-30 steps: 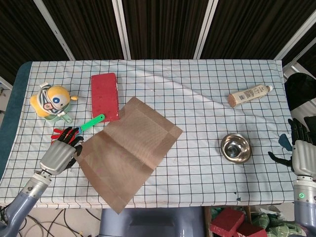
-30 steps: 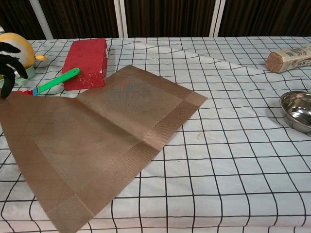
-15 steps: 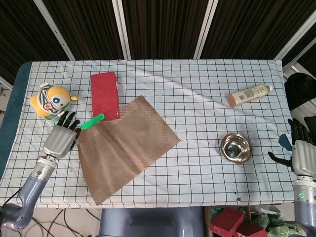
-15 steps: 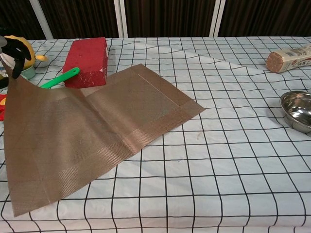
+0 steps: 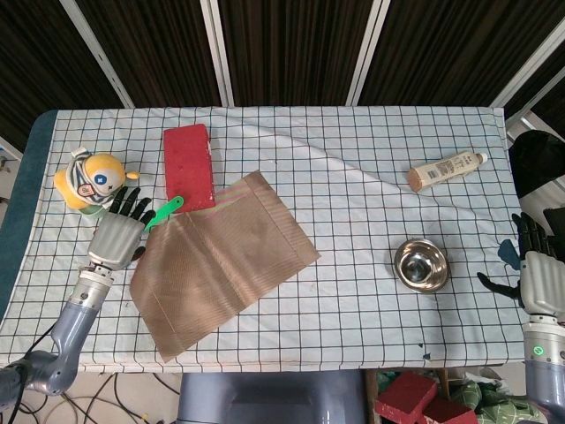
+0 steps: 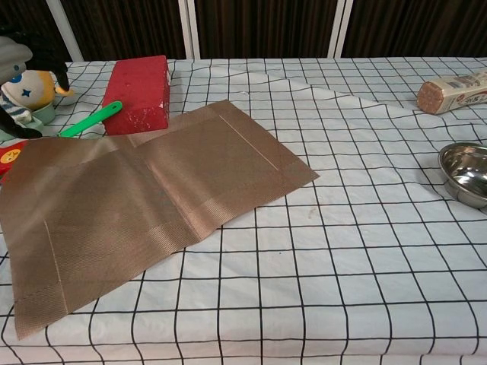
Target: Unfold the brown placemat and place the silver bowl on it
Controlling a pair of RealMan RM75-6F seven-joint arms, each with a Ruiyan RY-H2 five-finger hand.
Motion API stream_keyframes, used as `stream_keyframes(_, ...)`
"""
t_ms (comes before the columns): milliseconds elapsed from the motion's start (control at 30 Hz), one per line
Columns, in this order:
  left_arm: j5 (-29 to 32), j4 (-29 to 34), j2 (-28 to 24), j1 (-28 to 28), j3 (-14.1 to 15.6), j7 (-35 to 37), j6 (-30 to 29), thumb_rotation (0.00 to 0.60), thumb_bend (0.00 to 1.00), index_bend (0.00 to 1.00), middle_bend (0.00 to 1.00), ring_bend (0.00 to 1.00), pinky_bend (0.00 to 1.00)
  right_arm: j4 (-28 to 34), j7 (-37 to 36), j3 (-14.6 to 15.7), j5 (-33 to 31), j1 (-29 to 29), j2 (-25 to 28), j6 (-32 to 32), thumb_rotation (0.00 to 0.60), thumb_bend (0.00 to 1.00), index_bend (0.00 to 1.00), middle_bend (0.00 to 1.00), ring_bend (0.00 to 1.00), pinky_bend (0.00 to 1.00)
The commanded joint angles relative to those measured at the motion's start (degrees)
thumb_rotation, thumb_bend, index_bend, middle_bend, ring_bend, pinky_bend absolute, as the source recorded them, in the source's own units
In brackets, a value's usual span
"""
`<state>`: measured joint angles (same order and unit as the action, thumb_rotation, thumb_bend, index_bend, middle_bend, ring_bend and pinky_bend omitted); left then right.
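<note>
A brown placemat (image 5: pixel 216 261) lies spread open across the left half of the checked worktop (image 5: pixel 353 194), one corner beside a red block (image 5: pixel 187 166). The left robot hand (image 5: pixel 117 237) hovers open beside the placemat's left edge, near a green-handled tool (image 5: pixel 164 213) and a yellow doll (image 5: pixel 91 182). The silver bowl (image 5: pixel 420 263) sits well apart on the right. The right robot hand (image 5: pixel 536 278) hangs off the worktop's edge — released, fingers spread.

a lab-like test table (image 5: pixel 371 203) with checkered cloth, dark slatted backdrop (image 5: pixel 291 44).
</note>
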<state>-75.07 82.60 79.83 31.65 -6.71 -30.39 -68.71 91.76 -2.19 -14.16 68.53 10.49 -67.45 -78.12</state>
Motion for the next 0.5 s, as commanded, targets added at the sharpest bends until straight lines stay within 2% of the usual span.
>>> stream_keyframes(33, -1.0, 3.17, -1.71, -2.03, 0.59, 3.0, -2.46, 0.6, 0.01, 0.13, 0.11, 0.04, 0.05, 0.17, 0.1, 0.12, 0.2, 0.03, 0.1, 0.06, 0.6, 0.08, 0.0, 0.0, 0.01, 0.18)
stream_keyframes(267, -5.46, 9.4, -6.4, -8.04, 2.32, 10.75, -11.04, 0.6, 0.01, 0.12, 0.1, 0.04, 0.05, 0.7, 0.17, -0.05, 1.38, 0.21, 0.4, -0.71, 0.6, 0.07, 0.0, 0.0, 0.01, 0.18)
stream_keyframes(500, -7.04, 9.57, -7.21, -13.55, 2.36, 15.75, -19.55, 0.6, 0.01, 0.12, 0.09, 0.04, 0.04, 1.68, 0.16, -0.56, 3.12, 0.69, 0.75, -1.86, 0.6, 0.04, 0.0, 0.0, 0.02, 0.18)
